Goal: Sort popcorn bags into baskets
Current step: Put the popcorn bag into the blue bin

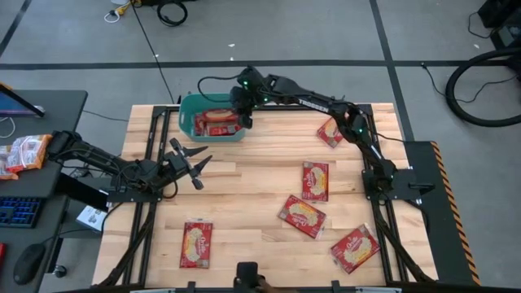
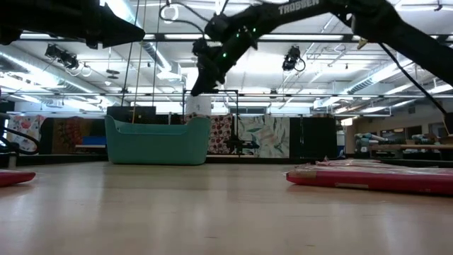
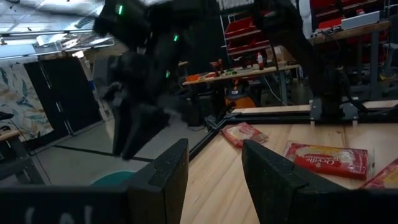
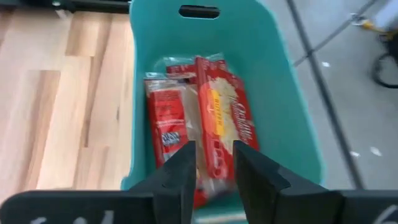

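Note:
The teal basket (image 1: pixel 189 114) (image 4: pixel 292 124) stands at the table's far edge, left of the middle. Red popcorn bags (image 4: pixel 211 112) lie inside it, one overlapping another. My right gripper (image 1: pixel 242 120) (image 4: pixel 214 152) hangs above the basket's right end, pointing down into it, open, with nothing between its fingers. Several more popcorn bags lie flat on the table: one at the far right (image 1: pixel 330 132), two near the middle right (image 1: pixel 315 181) (image 1: pixel 302 216), one at the near right (image 1: pixel 355 248), one at the near left (image 1: pixel 195 244). My left gripper (image 1: pixel 201 163) (image 3: pixel 214 149) waits open at the table's left.
A side table to the left holds paler orange-and-white packets (image 1: pixel 24 153), a keyboard and a mouse. Bare wood lies between the basket and the loose bags. In the low view, bags lie at the right (image 2: pixel 375 177) and the left edge (image 2: pixel 14 177).

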Controlling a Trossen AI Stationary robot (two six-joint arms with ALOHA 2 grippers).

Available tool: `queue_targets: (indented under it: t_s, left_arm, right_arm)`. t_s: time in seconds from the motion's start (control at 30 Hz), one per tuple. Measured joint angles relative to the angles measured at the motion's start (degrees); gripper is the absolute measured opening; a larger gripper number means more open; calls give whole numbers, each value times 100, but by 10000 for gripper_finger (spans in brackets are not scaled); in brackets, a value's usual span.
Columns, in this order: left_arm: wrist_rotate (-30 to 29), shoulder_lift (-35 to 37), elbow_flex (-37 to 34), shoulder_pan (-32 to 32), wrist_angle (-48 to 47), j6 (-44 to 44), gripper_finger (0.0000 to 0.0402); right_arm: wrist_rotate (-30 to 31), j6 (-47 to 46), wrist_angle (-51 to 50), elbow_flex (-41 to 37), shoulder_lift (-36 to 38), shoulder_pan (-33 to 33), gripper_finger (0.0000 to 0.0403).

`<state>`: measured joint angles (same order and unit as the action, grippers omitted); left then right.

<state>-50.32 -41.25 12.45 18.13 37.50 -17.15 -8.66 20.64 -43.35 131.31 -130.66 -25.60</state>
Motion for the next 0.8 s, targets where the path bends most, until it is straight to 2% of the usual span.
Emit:
queue_targets:
  t_s: [0.23, 0.4, 0.53, 0.67, 0.8]
  left_arm:
    - [-1, 0, 0, -2, 33, -122, 155]
    - [-1, 2, 0, -2, 39, -149, 155]
    - [1, 1, 0, 3, 39, -148, 155]
    - [1, 0, 0, 9, 39, -146, 155]
    - [1, 0, 0, 9, 37, -146, 155]
  right_arm:
    - [901, -437, -1187, 0, 317, 251, 121]
    - [1119, -911, -1971, -2, 351, 319, 120]
    - [1204, -1204, -2366, -4, 349, 466, 119]
    - [1602, -1317, -2769, -9, 350, 756, 119]
    - [2099, -1474, -2873, -420, 425, 941, 119]
